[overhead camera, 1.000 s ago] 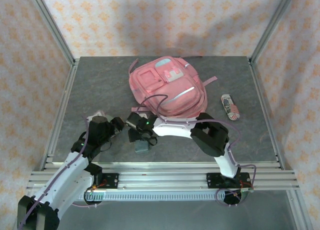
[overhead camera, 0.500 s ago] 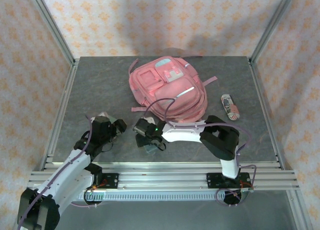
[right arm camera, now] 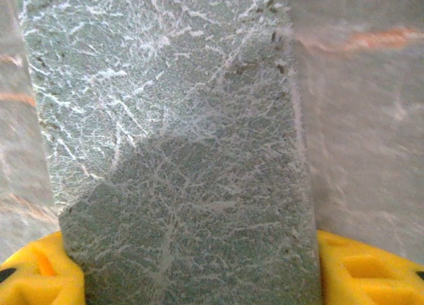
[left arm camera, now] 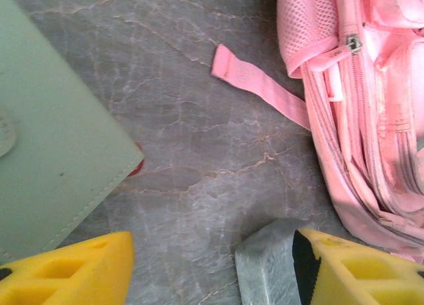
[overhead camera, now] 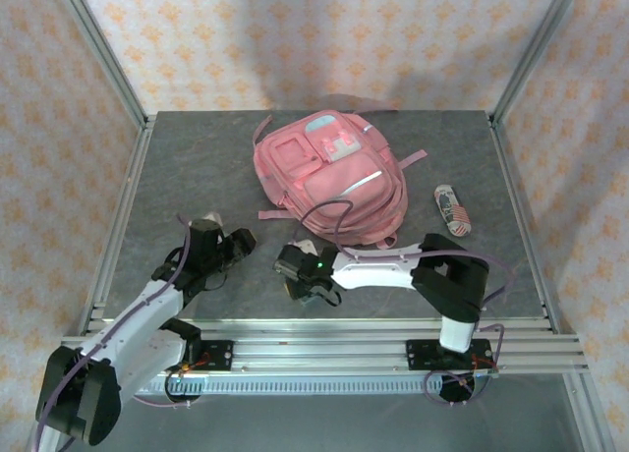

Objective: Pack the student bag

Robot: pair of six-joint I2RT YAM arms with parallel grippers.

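Patterned wallpaper and metal posts [overhead camera: 98, 49] enclose a grey, stone-veined table [overhead camera: 177, 167]. We see the student bag [overhead camera: 329, 172] lying flat with its front patches up, midway between the left and right edges of the surface and nearer the far edge. A loose pink strap [left arm camera: 258, 86] trails from it onto the bare surface. A rolled striped pouch [overhead camera: 452, 209] lies just beside the bag, towards the right edge.

The left gripper [overhead camera: 239, 242] hovers towards the near-left corner. Its jaws stand about half apart and grip nothing. A pale green notebook [left arm camera: 53, 139] lies just beside it.

The right gripper [right arm camera: 199, 272] sits by the middle of the near edge, its fingers pressed against both sides of a grey block [right arm camera: 172, 119] with white veins. The wrist view is too close and blurred for us to tell whether the block rests on the surface or hangs clear of it.

We judge the bag to be soft, light and limp. It will sag, fold and slide on the smooth surface rather than keep its shape, so one arm should steady it while the other loads it. The loose strap would only drag the bag along. We expect better holds at the zip pull [left arm camera: 351, 45] to open the bag, and then at the fabric rim of the opening.
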